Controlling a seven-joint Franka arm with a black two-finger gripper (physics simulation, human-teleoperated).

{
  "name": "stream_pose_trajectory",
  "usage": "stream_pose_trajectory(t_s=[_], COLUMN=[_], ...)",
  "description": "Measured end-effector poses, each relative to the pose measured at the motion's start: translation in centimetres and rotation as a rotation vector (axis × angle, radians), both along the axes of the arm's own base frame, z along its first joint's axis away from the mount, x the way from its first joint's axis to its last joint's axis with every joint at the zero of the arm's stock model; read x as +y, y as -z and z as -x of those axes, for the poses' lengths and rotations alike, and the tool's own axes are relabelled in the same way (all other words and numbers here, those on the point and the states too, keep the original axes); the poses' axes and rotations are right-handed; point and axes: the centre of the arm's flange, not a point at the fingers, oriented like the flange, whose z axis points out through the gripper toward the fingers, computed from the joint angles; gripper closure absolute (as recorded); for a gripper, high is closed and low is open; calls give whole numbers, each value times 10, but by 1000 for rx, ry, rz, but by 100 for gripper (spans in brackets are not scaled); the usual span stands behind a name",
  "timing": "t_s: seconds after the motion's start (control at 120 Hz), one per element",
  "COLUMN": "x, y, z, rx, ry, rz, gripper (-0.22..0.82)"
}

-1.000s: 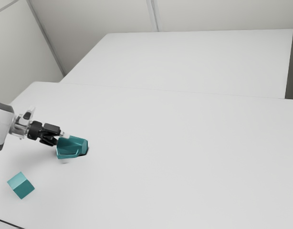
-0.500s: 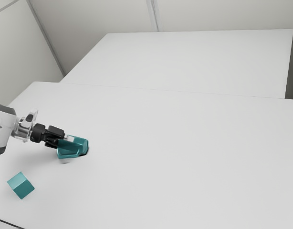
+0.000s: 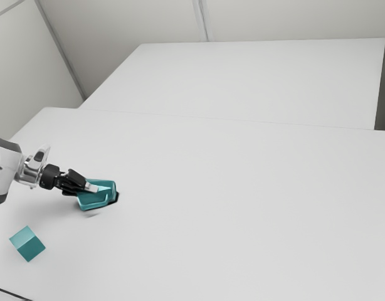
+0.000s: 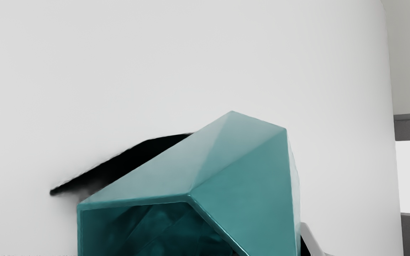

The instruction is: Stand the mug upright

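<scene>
1. By the mug's (image 3: 101,199) mouth (image 4: 155,231), see the pincer (image 3: 91,187); it is clenched on the rim.
2. At its rim (image 4: 133,200), take one flat wall (image 4: 251,185): probably light, stiff, slick.
3. Past the rim, tipped on its side at the table (image 3: 242,207); likely to twist if pinched off-centre.

No text, label, brand, number or sign can be read in either the exterior view or the wrist view.
</scene>
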Motion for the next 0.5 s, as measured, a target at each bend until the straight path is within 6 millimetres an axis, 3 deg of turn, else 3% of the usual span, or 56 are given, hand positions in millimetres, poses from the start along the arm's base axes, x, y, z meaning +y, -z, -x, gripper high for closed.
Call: stream_pose_trajectory(t_s=[0.133,0.242,0.5], x=[-2,-16,-80], y=[-3,-15,-87], z=[-3,-16,-59], rx=[-2,-29,-140], ry=[4,31,174], rz=[-11,-25,-123], gripper=[69,74,77])
